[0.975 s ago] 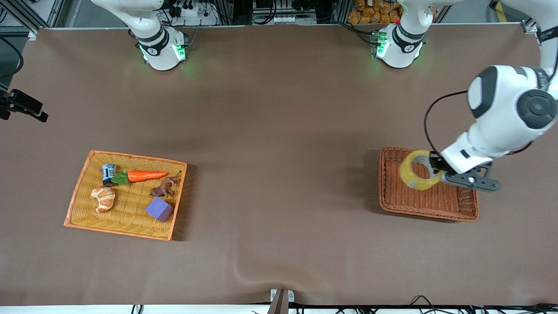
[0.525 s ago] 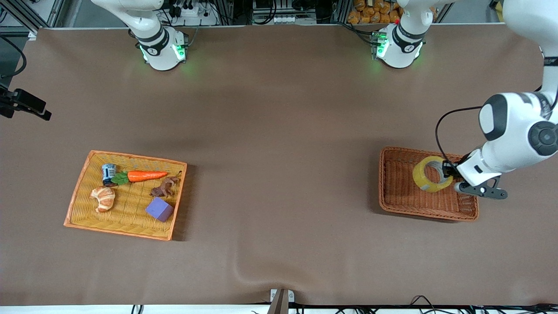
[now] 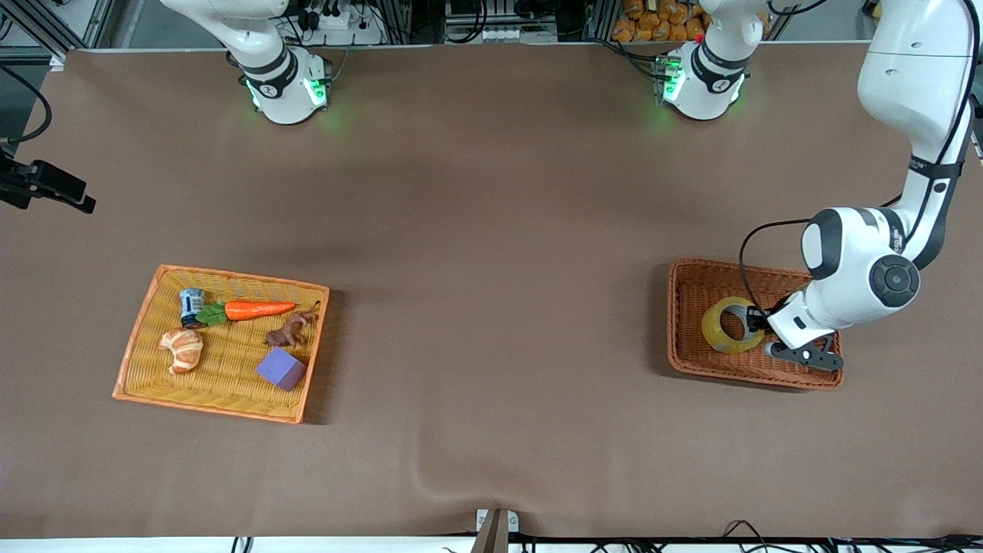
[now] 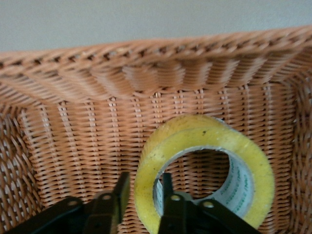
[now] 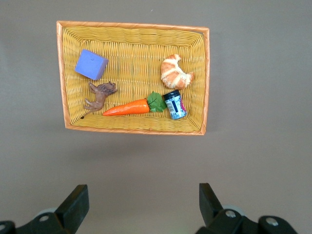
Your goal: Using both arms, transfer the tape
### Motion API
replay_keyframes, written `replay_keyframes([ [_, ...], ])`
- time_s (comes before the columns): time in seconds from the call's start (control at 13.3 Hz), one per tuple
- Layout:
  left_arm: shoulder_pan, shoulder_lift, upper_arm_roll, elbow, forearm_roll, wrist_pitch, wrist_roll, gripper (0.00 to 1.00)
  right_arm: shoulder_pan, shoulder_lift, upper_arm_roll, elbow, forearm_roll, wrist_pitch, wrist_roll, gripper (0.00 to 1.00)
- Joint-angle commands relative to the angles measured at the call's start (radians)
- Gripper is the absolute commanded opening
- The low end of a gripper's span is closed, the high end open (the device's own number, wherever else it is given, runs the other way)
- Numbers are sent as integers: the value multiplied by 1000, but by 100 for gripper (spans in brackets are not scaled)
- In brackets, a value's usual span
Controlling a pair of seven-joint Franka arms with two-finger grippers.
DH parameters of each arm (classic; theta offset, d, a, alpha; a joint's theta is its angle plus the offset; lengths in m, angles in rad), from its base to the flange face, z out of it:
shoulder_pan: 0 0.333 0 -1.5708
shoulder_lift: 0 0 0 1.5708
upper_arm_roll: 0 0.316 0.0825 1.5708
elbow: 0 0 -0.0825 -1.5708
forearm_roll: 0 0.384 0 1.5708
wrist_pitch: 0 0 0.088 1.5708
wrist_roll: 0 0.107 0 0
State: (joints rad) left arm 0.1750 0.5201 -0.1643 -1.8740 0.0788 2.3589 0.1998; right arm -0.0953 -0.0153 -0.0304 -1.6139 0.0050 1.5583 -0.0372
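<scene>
The left gripper (image 3: 756, 332) is down inside the brown wicker basket (image 3: 691, 361) at the left arm's end of the counter (image 3: 491, 230), letting go of the tape (image 3: 726, 326). One finger (image 4: 165, 195) sits inside the ring against the grey-white core and the other just off the yellow outer face, so the jaws straddle the roll's wall. The tape lies flat in the basket, just in front of the gripper, with the basket's woven wall close past it.

The right gripper (image 5: 141, 204) waits high above the counter with its fingers spread wide apart. Below it lies the yellow wicker tray (image 3: 146, 307), holding a croissant (image 3: 183, 349), a carrot (image 3: 257, 309), a purple block (image 3: 281, 369), a small brown animal figure (image 3: 290, 330) and a small blue can (image 3: 190, 306).
</scene>
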Motion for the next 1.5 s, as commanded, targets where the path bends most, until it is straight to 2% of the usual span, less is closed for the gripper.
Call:
replay_keyframes([
  [0.0,-6,-26,-4,25,25,-15,1,100,-15,17,10,37,0,-12,17,100],
  [0.15,-5,-69,-10,41,25,-67,6,100,-15,17,9,37,-2,-12,16,100],
  [0.45,-8,-139,-52,222,30,-353,0,100,-14,17,9,37,0,-15,17,100],
  [0.82,-5,-320,-60,278,30,-559,-5,100,-12,17,9,37,-2,-18,16,100],
  [1.05,-11,-331,-61,462,44,-780,-10,100,-12,17,9,37,-2,-18,16,100],
  [1.43,0,-402,-58,452,-11,-813,-127,100,-17,17,9,43,0,-15,25,100],
])
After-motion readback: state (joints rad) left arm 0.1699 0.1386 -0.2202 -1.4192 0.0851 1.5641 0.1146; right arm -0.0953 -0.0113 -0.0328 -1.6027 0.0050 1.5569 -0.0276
